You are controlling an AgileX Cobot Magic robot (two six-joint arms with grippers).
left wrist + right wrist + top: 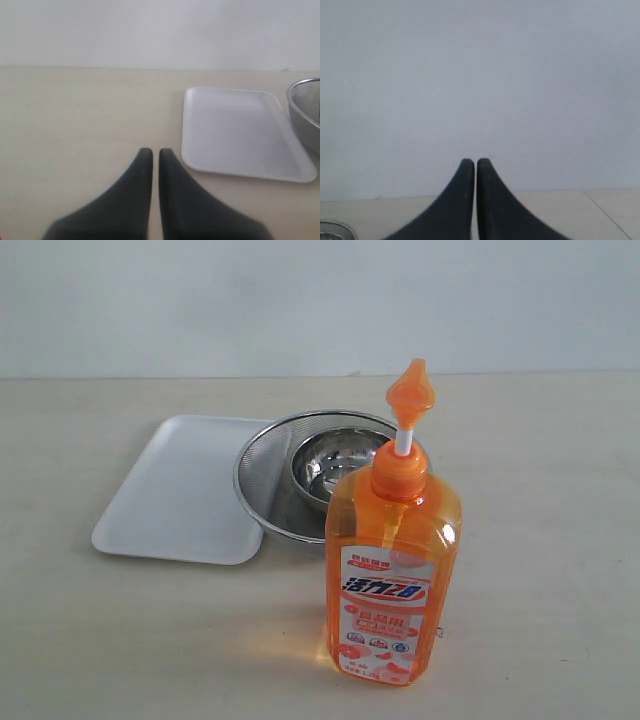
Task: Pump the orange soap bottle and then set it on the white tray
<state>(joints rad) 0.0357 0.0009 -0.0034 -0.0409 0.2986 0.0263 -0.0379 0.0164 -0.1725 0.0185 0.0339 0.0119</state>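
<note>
The orange soap bottle point(392, 550) stands upright near the table's front, its orange pump head point(411, 392) raised on a white stem. Behind it to the left lies the white tray point(180, 490), bare; the left wrist view also shows this white tray point(240, 132). My left gripper point(155, 152) is shut with nothing between its black fingers, above the table, well short of the tray. My right gripper point(473, 162) is shut too, empty, pointing at the pale wall. Neither gripper appears in the exterior view. The bottle is out of both wrist views.
A round steel mesh strainer point(262, 475) with a steel bowl point(335, 465) inside sits right of the tray, just behind the bottle. The strainer's rim point(305, 107) shows in the left wrist view, and a sliver of metal rim point(335, 229) in the right wrist view.
</note>
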